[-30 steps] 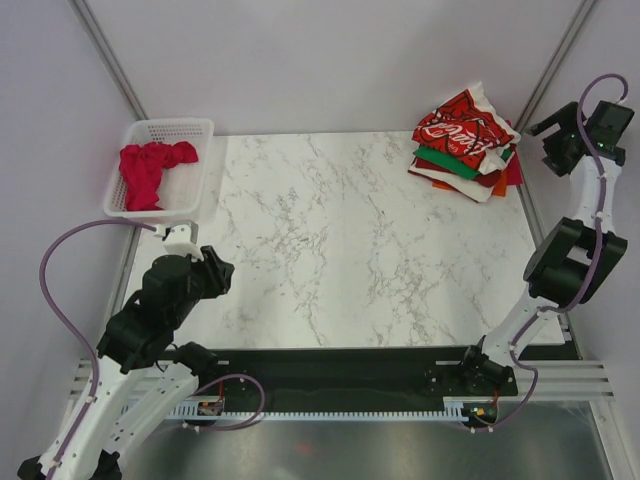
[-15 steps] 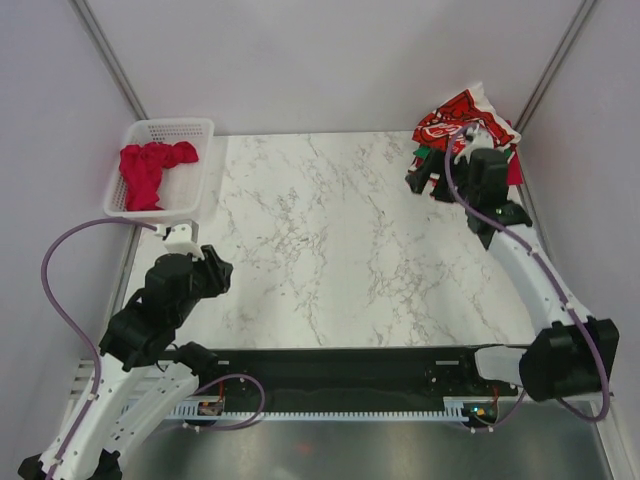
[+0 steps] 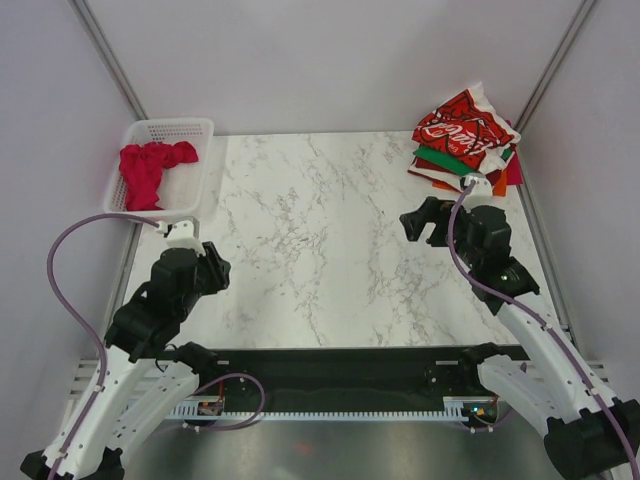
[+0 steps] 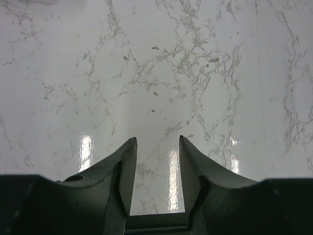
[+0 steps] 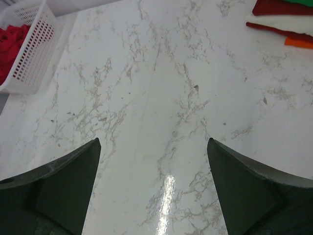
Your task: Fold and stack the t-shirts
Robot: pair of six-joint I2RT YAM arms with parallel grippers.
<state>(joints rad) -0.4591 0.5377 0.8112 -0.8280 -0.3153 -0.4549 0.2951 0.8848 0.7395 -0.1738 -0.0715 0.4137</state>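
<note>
A stack of folded t-shirts (image 3: 463, 140) lies at the table's back right corner, a red-and-white Coca-Cola one on top, with green, dark-red, white and orange edges below; its near edge (image 5: 283, 22) shows in the right wrist view. A crumpled red t-shirt (image 3: 148, 168) lies in the white basket (image 3: 172, 126). My right gripper (image 3: 422, 224) hovers over bare marble just in front of the stack, jaws wide open and empty (image 5: 152, 142). My left gripper (image 3: 212, 265) hangs over the table's near left, jaws partly apart with nothing between them (image 4: 156, 139).
The white lattice basket (image 5: 30, 54) stands at the back left, on the marble slab's corner, with the red t-shirt (image 5: 11, 40) inside. Metal frame posts rise at both back corners. A black rail runs along the near edge.
My right arm has swung from the back right corner, over the stack, to hover above the table in front of it. The left arm has barely shifted.
</note>
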